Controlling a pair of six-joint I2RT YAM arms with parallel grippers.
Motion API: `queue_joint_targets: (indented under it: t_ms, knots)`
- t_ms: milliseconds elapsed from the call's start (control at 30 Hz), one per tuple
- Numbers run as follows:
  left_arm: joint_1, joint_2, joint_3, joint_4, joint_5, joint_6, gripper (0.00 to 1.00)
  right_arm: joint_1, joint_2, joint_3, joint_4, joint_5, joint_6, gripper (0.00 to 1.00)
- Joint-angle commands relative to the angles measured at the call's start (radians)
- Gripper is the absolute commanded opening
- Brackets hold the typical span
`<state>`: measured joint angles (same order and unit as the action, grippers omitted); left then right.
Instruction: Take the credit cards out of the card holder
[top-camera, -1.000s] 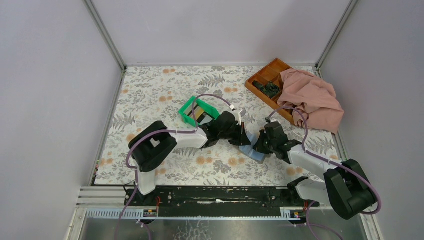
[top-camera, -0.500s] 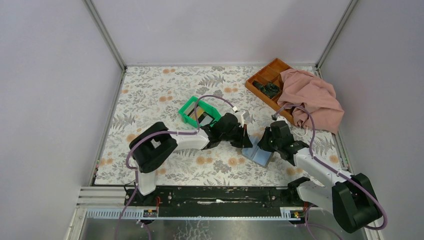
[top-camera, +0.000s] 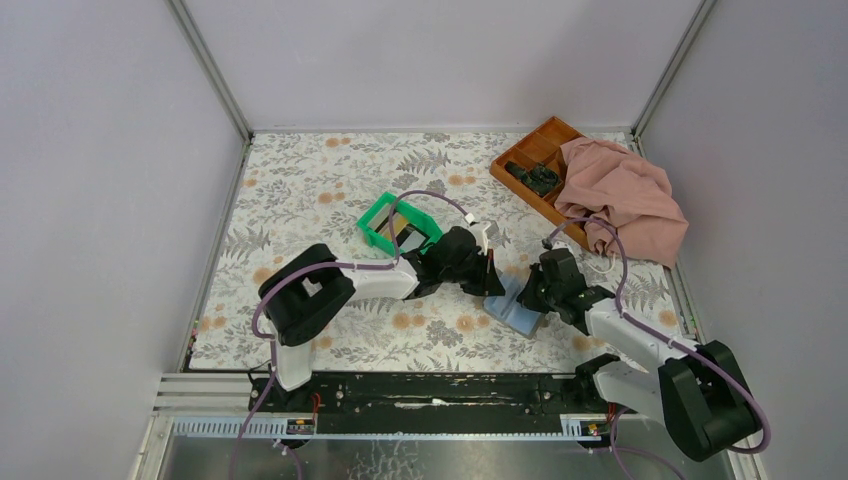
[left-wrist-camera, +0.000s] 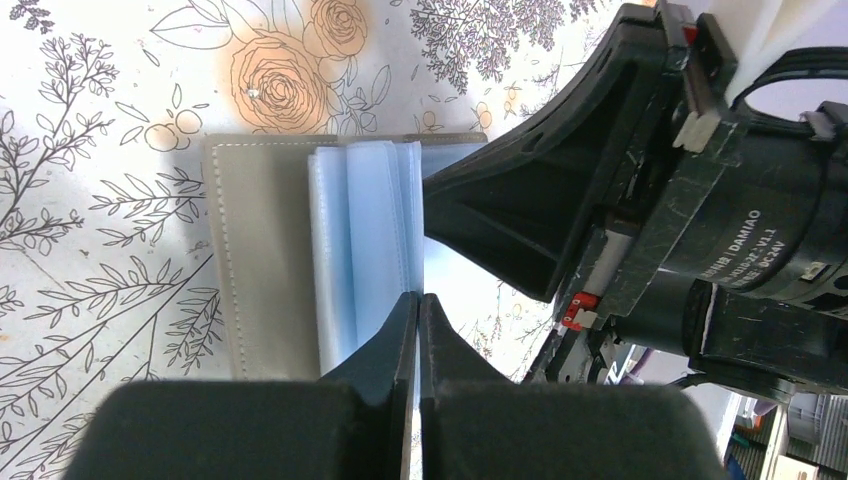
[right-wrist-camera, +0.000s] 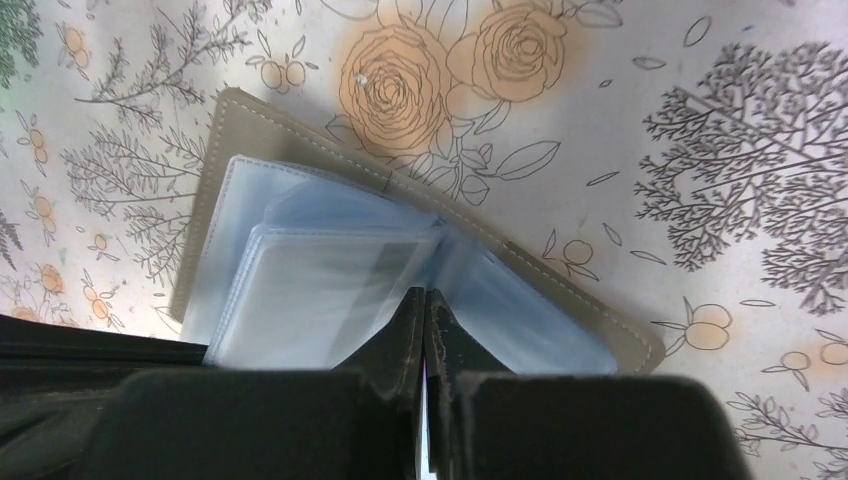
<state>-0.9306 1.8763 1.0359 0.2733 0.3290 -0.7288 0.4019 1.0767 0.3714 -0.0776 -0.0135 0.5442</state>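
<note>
A floral-patterned tabletop (top-camera: 300, 190) fills the space between pale walls. A green bin (top-camera: 372, 228) sits near its middle, slightly left. In the far right corner lies an orange-brown tray (top-camera: 530, 150) with compartments, one of them holding small dark items (top-camera: 535, 177). A pink cloth (top-camera: 625, 195) is crumpled over the tray's right part and spills onto the tabletop beside it.

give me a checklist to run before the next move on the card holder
1. card holder lying open, sleeves exposed: ok
2. left gripper shut at the sleeves' edge: ok
3. right gripper shut at the sleeve stack: ok
4. credit card pinched, not just sleeve: cannot tell
5. room between the two wrists: not ok, crowded
6. green bin close behind the left arm: ok
</note>
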Motion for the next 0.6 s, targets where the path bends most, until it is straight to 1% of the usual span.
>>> queue_joint_targets:
  t_ms: [0,167,500,567]
  knots:
    - [-0.01,-0.003,0.03,0.001,-0.01,-0.003,0.0,-0.005,0.029,-0.012,0.054,-0.026,0.016,0.0]
    - [-0.01,-0.004,-0.002,0.016,-0.009,-0.013,0.0,-0.005,0.096,-0.007,0.117,-0.03,0.018,0.0]
    - [0.013,-0.047,-0.105,0.046,-0.027,-0.032,0.0,-0.013,0.292,0.133,0.172,-0.057,0.0,0.0]
    - [0.033,-0.054,-0.123,0.049,-0.021,-0.037,0.04,-0.013,0.314,0.154,0.174,-0.066,-0.001,0.0]
